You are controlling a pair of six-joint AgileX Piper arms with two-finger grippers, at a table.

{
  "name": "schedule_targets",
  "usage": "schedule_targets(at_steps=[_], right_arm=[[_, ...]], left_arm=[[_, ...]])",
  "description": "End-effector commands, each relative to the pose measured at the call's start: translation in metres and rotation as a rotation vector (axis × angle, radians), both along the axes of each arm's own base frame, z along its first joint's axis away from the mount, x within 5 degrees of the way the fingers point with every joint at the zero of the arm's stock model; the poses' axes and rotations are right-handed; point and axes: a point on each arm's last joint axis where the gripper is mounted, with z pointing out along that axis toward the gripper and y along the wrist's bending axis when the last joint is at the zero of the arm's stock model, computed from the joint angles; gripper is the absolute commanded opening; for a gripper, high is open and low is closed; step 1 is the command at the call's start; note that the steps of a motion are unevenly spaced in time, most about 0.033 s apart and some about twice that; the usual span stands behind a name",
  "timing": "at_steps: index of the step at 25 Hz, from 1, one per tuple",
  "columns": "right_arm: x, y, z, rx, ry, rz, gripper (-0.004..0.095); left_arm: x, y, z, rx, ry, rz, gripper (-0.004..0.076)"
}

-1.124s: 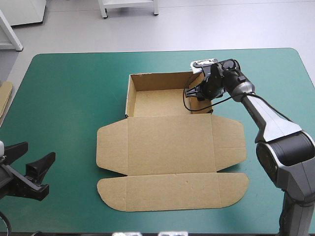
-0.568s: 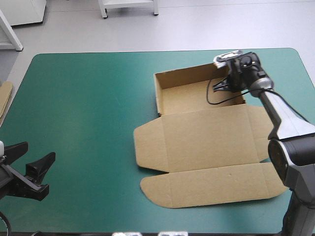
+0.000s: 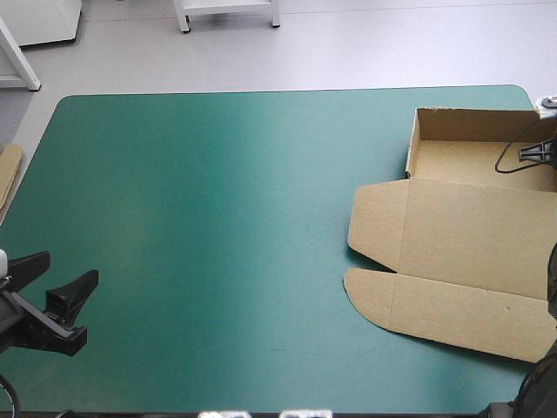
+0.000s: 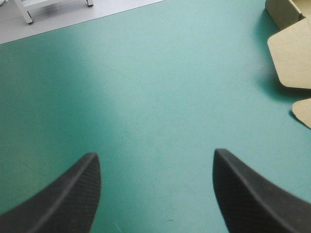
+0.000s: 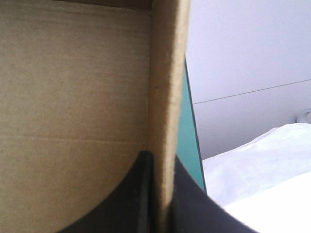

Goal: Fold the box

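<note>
I've got bare teal-green table cover (image 3: 218, 226) across the left and centre of the high view, and my left gripper (image 4: 154, 153), fingers spread at the lower left, faces only that cover. The right side is blocked by the brown cardboard box (image 3: 470, 235), with raised tray walls at the upper right and the flat lid spreading to the lower right. A sliver of spare brown board (image 3: 7, 178) sits at the left edge.

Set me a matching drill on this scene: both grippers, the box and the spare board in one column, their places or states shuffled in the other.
1. left gripper
2. right gripper
3. box
4. spare board

A. beside the teal-green cover's left edge
B. shut on a raised brown wall
C. open above bare cover
D. open tray, lid flat, at the cover's right edge

Pairs: 1-C, 2-B, 3-D, 4-A.
</note>
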Motion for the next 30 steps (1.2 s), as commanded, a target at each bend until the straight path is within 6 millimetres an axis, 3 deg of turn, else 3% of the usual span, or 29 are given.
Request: schedule_targets(at_steps=[1,6,8,13,16,22,30], right_arm=[[-0.005,-0.016,0.020,-0.120,-0.038,0.032,-0.0019],[0.000,-0.021,0.004,-0.102,-0.009,0.026,-0.0010],[0.001,-0.022,0.004,-0.098,-0.029,0.011,0.0059],[0.001,-0.023,0.006,-0.081,-0.062,-0.025,0.0555],[0.000,-0.023,0.008,-0.064,-0.081,-0.060,0.0730],[-0.014,-0.006,0.049,0.001,-0.212,-0.033,0.0702],[-0.053,0.056,0.115,0.352,-0.374,0.219,0.0562]], left_arm=[[-0.001,-0.001,0.002,-0.004,0.026,-0.014,0.0475],[-0.001,-0.001,0.001,0.000,0.034,-0.013,0.0475],[0.000,0.000,0.002,0.008,0.027,-0.004,0.0475],[0.001,0.002,0.003,0.025,0.002,0.020,0.0475],[0.002,0.002,0.005,0.017,-0.015,0.018,0.0475],[0.005,0.009,0.007,0.072,-0.064,0.080,0.0475],[-0.005,0.027,0.012,0.146,-0.150,0.191,0.0475]])
